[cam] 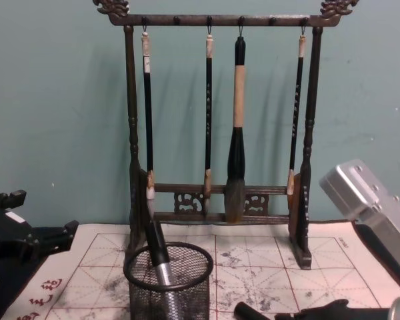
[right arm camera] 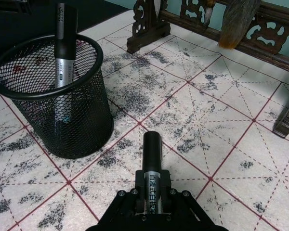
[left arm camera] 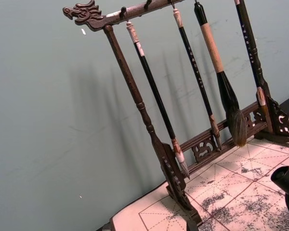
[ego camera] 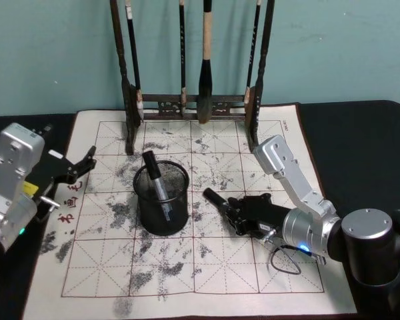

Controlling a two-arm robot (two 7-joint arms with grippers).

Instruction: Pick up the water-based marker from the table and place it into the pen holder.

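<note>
The right gripper lay low over the mat, just to the right of the holder, clenched on the marker. Its jaws pinched the grey barrel near the middle, so the black cap end stuck out free toward the holder and stopped short of the mesh wall. In the right wrist view the marker ran straight out from the gripper, nearly level with the mat. Whether it had cleared the paper I could not tell.

A grip that far back made sense: the free length in front could go over the rim and tip down into the holder without the jaws meeting the wire. The holder stood upright and already held a second marker, which leaned against the rim on the side away from the right gripper. That left an open gap on the near side for the new one.

The left gripper hung well to the left of the holder, released and holding nothing, seemingly parked clear of the work. The brush rack stood behind the holder, far enough back not to hinder a lift.
</note>
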